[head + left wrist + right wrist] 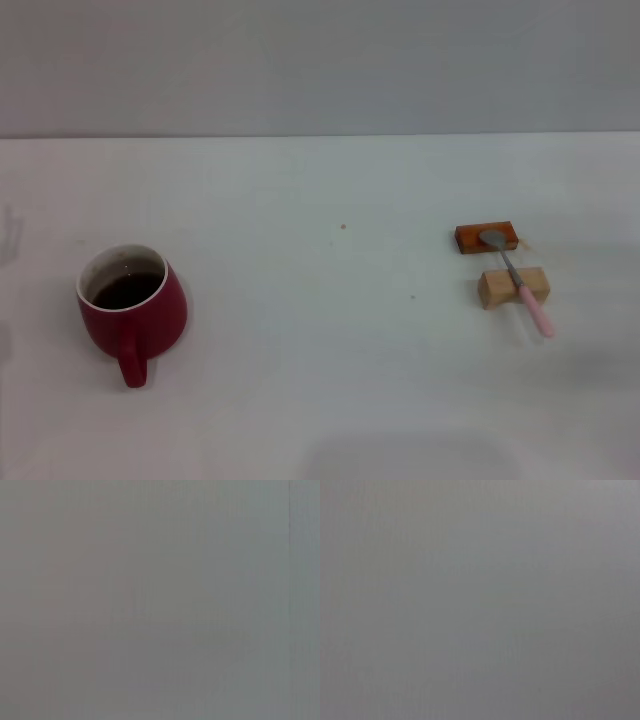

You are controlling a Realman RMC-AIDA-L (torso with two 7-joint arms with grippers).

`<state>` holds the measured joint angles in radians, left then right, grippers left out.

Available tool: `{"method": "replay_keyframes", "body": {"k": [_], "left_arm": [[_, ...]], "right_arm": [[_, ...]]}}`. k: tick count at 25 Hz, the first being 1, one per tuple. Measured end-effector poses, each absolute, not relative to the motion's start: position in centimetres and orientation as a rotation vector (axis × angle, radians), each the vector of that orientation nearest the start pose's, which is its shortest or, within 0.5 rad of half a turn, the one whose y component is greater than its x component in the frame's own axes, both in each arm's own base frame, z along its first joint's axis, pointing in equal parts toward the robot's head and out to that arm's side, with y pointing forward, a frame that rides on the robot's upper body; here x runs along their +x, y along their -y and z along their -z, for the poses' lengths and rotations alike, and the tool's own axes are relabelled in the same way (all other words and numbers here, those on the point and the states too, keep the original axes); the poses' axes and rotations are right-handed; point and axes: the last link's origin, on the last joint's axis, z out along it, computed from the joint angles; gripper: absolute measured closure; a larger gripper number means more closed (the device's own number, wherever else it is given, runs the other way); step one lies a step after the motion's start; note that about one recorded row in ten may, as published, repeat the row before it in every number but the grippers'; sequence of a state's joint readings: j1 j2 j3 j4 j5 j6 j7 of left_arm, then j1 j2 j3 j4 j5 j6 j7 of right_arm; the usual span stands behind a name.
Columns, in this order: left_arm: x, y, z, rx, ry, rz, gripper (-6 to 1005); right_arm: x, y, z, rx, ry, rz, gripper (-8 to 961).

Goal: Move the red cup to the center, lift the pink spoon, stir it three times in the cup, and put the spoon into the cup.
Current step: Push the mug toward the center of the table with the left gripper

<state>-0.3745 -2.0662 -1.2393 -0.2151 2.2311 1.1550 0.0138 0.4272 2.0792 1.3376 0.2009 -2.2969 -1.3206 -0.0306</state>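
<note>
On the white tabletop (320, 380), the red cup (133, 308) stands upright at the robot's left, dark liquid inside, handle toward the robot. Well apart on the right, the pink spoon (519, 278) lies with its bowl on a reddish-brown block (486, 238) and its neck across a pale wooden block (513, 287). Neither hand appears in any view, so their state cannot be told.

A wide white table (320, 400) fills most of the head view, and behind it stands a plain grey wall (320, 60). On the right part of the table lie two small wooden blocks close together: a flat reddish-brown block (470, 240) farther back, and a pale natural-wood block (492, 288) just in front of it (nearer the robot). Both wrist views show only an even grey surface.
</note>
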Motion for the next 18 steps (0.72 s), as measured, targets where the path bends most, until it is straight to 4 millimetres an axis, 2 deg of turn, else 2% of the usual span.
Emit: {"method": "replay_keyframes", "body": {"k": [18], "left_arm": [[-37.45, -32.1, -4.92, -1.156, 0.595, 0.578, 156]], "right_arm": [[34.35, -33.44, -6.74, -1.083, -0.425, -0.684, 292]]}}
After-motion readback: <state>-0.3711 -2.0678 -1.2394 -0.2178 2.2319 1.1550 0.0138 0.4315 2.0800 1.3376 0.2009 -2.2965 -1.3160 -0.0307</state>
